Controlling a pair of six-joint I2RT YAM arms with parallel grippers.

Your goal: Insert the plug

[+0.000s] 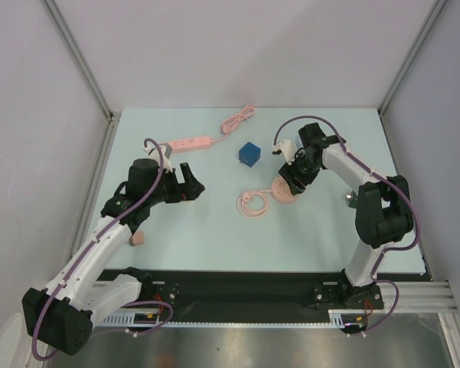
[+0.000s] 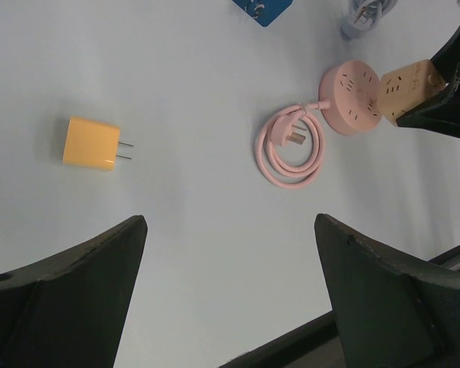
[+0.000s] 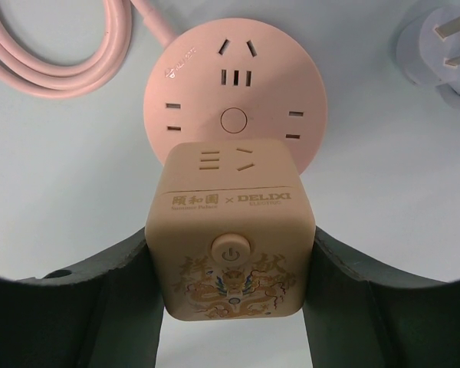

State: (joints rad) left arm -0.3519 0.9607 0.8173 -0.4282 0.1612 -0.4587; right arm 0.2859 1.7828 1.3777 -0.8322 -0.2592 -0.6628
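Now right fingers (image 3: 100, 307) clasp cube adapter (image 3: 230, 222) by round socket (image 3: 234, 84); left fingers (image 2: 77, 307) splayed.

My left arm (image 1: 100, 245) stretches forward, the left gripper (image 2: 230, 222) spread wide and empty. My right arm (image 1: 354, 165) bends back inward, the right gripper (image 3: 230, 264) pinching the cube adapter (image 3: 230, 215) between its 2 fingers.

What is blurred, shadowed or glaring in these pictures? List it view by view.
Top external: even soft light, everything sharp, only faint shadows on the table. Left wrist: yellow charger crisp with a soft shadow beside it; left gripper dark and slightly soft. Right wrist: cube adapter sharp, print readable; round socket sharp too; grey plug slightly soft in the corner.
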